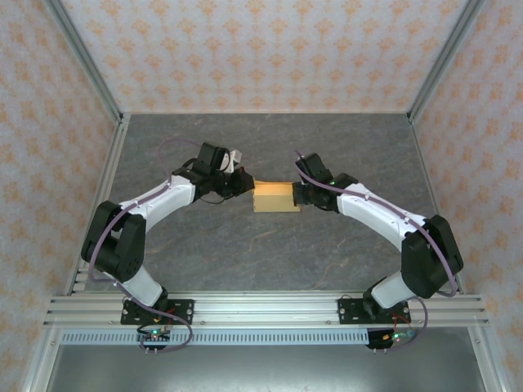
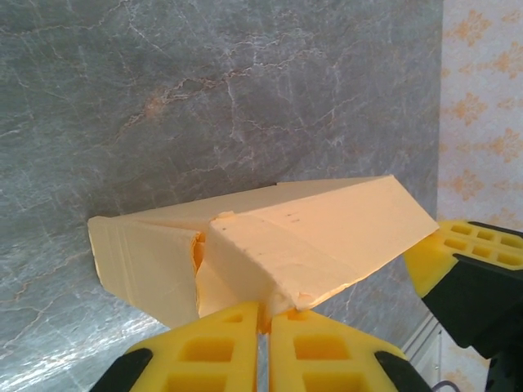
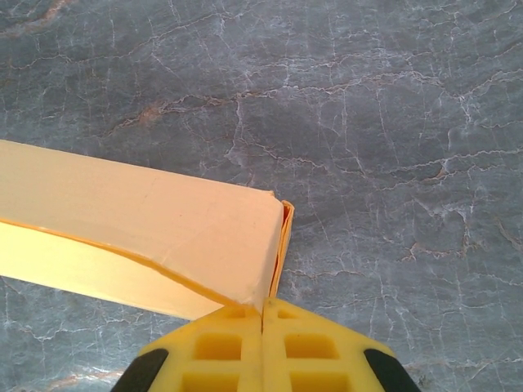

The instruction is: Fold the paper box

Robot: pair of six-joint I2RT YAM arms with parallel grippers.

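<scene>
Yellow waffle-moulded plastic forms the tips of the left end effector (image 2: 263, 320). They stand almost pressed together, nipping a thin edge of card at one end of the orange-yellow thin-card paper box (image 2: 327, 229). The right end effector (image 3: 261, 314), with the same yellow tips on black mounts, is pressed together on the flap edge at the opposite end.

From overhead, the paper box (image 1: 275, 197) reads as a small rectangular block between the two end effectors. It appears to be held above the middle of the grey, marble-veined surface (image 1: 270, 261), and the white-shelled arms curve in from either side.

**Material and shape.** The card is matte and smooth, with flat long panels and sharp creased corners. In the left wrist view, an end flap stands slightly proud and a darker orange gap shows beneath it. In the right wrist view, a narrow flap edge sits a little off the end face and is not fully tucked.

**Handling (judged).** The box looks light and hollow, and it would crush easily. Its broad panels would likely buckle if squeezed across their faces. The folded corners and doubled flaps should be the stiffest places, so a shallow pinch on an edge or tab suits it best. Smooth card may slide on this polished-looking surface when pushed from one side alone, so bracing both ends seems prudent.

**Surroundings.** Peach wallpaper with a floral motif, framed in aluminium rails, encloses the cell.
</scene>
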